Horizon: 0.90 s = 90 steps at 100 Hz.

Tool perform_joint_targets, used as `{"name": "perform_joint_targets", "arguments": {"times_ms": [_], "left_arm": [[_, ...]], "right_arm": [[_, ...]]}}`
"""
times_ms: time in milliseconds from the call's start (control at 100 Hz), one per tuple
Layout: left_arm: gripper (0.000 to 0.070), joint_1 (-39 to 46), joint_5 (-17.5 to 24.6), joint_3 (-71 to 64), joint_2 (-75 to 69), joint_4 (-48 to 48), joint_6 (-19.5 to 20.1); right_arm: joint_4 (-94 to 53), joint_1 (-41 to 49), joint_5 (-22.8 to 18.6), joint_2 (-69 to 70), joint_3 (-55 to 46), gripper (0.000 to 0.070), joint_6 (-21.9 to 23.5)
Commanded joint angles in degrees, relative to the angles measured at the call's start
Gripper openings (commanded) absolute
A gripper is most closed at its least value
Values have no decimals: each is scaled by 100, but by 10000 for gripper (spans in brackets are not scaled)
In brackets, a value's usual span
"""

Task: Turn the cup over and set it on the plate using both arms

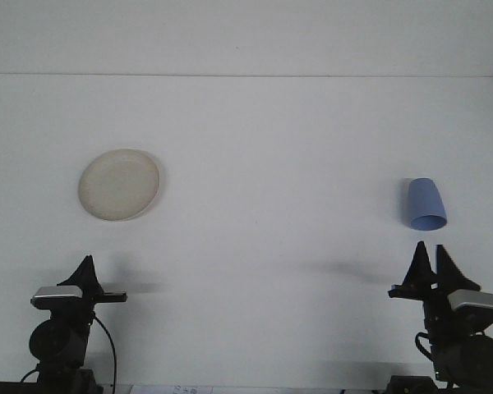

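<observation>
The bases of both arms run off the bottom edge, the left gripper (pixel 85 267) shows as one dark point with its fingers shut, and the cup (pixel 426 204) shows its rim

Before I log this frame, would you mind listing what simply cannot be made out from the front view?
- Cup: it lies on its side.
- Left tool: seen flat-on, its two fingers shut side by side.
- Both arms: bases cut off by the bottom edge.
- Plate: too small and pale to read surface detail.
- Right tool: fingers apart, nothing between them.
</observation>
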Motion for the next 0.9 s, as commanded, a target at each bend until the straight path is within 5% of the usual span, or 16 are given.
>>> {"name": "perform_joint_targets", "arguments": {"times_ms": [0,210,330,610,890], "left_arm": [[15,15,-26,-111,-11,57,72],[15,15,-26,-111,-11,57,72],[15,15,-26,-111,-11,57,72],[15,15,-26,-111,-11,57,72],[15,15,-26,-111,-11,57,72]], "right_arm": [[-496,0,168,481,468,469,-907],[-1180,-17,1272,1696,1246,468,-2422],[-1198,-177,1471,2356,1244,468,-2704],[-623,-876,1126,3849,1244,466,-2964],[197,-1731,63,4990,1233,465,-2951]]}}
